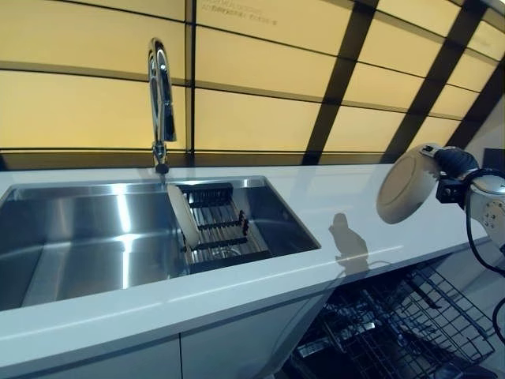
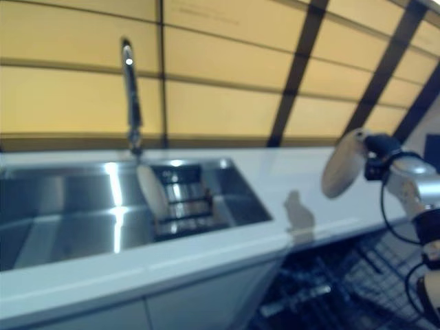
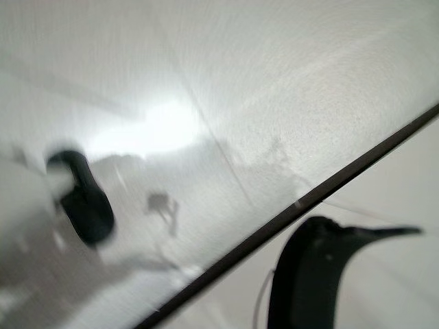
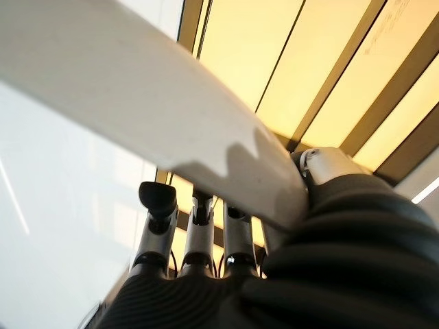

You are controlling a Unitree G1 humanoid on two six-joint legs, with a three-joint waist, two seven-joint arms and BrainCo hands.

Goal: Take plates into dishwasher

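Wire dishwasher rack point(image 1: 410, 332), dark and gridded, sits lowest in the head view at about 5 o'clock, pulled out below the edge of the counter point(image 1: 260, 284). That counter is a smooth, glossy white slab running from 8 o'clock up to 3 o'clock. Set into it at 9 o'clock is a rectangular stainless-steel sink point(image 1: 95, 237) with a brushed, mirror-bright basin. A slatted drying rack point(image 1: 217, 229) with dark end bars stands in the sink's 3 o'clock end, and a pale plate in the sink point(image 1: 183, 217) leans on edge against it. A curved chrome faucet point(image 1: 161, 103) rises behind the sink at 11 o'clock, in front of amber panels divided by dark bars.

At 3 o'clock the right hand point(image 1: 450, 170) holds a round, matte cream plate point(image 1: 406, 185) in the air above the counter's far end and the dishwasher rack, tilted nearly on edge. In the right wrist view the plate's point(image 4: 137, 103) rim is pinched between the thumb point(image 4: 322, 164) on one face and the dark-tipped fingers point(image 4: 199, 226) behind the other.

The left hand is open and empty: its wrist view shows only blurred white surface and dark shapes.
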